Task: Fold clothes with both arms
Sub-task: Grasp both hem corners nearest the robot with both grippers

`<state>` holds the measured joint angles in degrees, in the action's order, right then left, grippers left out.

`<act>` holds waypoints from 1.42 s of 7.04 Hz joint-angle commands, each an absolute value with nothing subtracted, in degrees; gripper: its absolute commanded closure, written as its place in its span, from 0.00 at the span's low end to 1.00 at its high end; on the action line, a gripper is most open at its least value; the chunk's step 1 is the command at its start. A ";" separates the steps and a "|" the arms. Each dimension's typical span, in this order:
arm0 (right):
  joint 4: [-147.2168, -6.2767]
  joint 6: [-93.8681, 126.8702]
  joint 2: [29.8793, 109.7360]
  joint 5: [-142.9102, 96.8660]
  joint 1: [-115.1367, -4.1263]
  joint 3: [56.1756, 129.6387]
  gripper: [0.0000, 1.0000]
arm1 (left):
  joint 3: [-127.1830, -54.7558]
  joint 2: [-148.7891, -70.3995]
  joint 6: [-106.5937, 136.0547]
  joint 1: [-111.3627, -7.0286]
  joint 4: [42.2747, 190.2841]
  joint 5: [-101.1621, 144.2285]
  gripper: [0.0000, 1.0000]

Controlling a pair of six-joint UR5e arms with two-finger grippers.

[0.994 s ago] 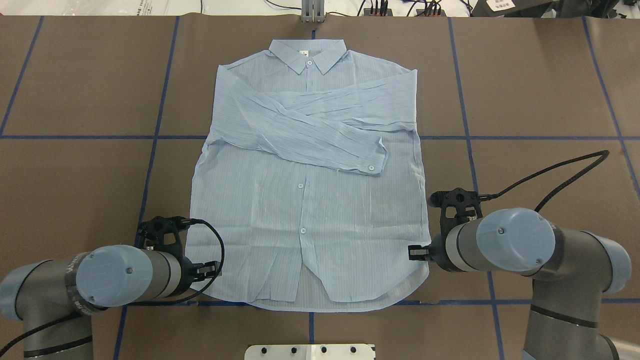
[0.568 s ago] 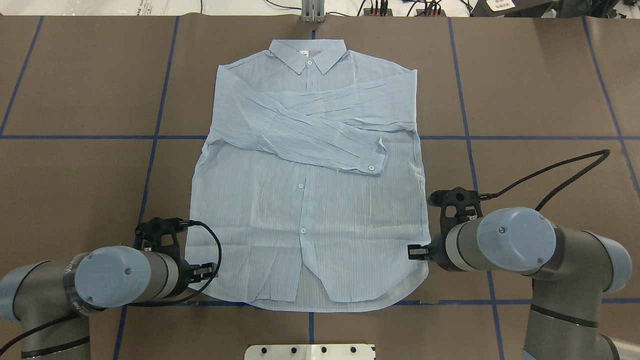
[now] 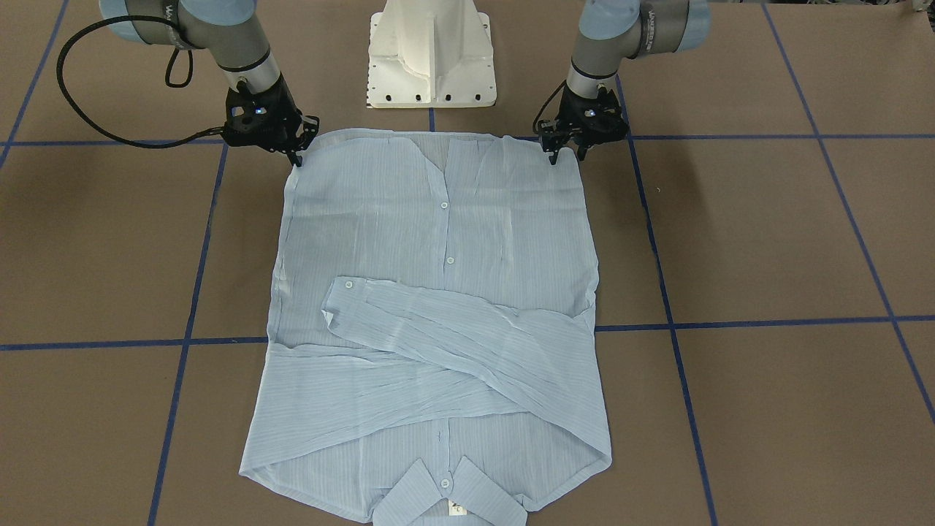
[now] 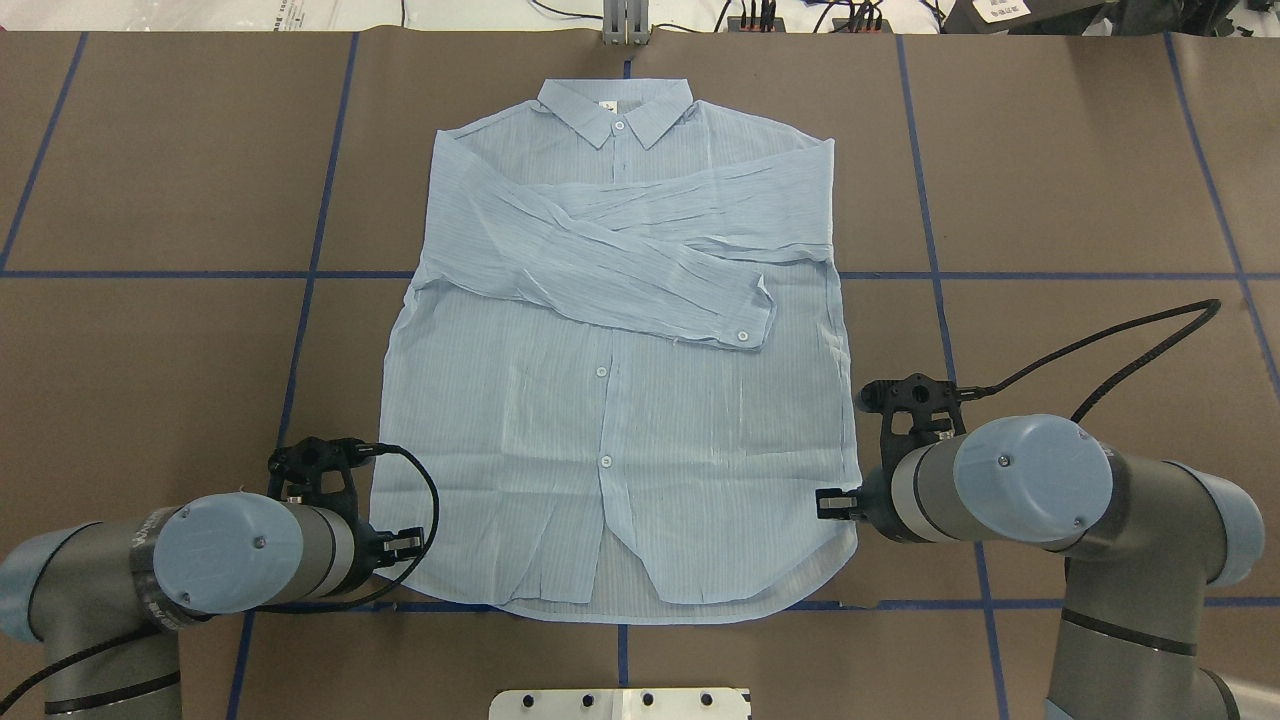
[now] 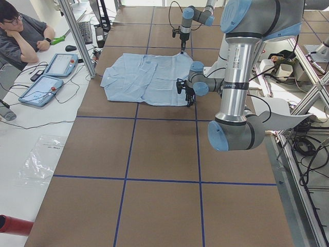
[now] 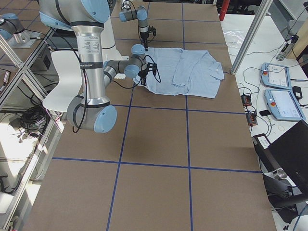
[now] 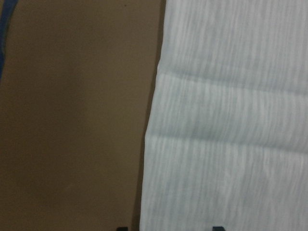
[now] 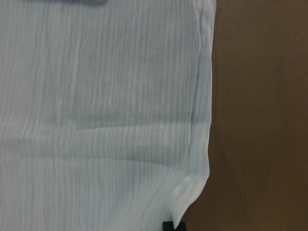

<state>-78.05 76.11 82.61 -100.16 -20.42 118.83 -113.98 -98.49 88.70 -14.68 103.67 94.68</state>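
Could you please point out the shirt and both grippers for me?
shirt (image 4: pixel 520 440): overhead view, on its front panel.
left gripper (image 3: pixel 567 156): front-facing view, midway between its fingertips.
right gripper (image 3: pixel 297 157): front-facing view, at its fingertips.

You have the pale-blue striped shirt (image 4: pixel 610 400) lying flat and buttoned, collar at 12 o'clock, sleeves crossed over its chest. The left arm (image 4: pixel 230 555) sits low at the 7 o'clock hem corner, the right arm (image 4: pixel 1030 480) at 5 o'clock.
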 commanded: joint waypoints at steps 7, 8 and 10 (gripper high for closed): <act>-78.05 76.03 82.53 -100.89 -22.58 120.14 1.00 | -117.77 -99.14 85.70 -16.51 99.58 96.77 1.00; -77.96 75.94 82.44 -102.55 -24.24 120.15 1.00 | -118.82 -99.23 83.34 -18.09 99.58 96.85 1.00; -77.78 75.41 82.09 -106.07 -28.02 120.41 1.00 | -119.79 -99.31 77.90 -22.83 99.58 101.49 1.00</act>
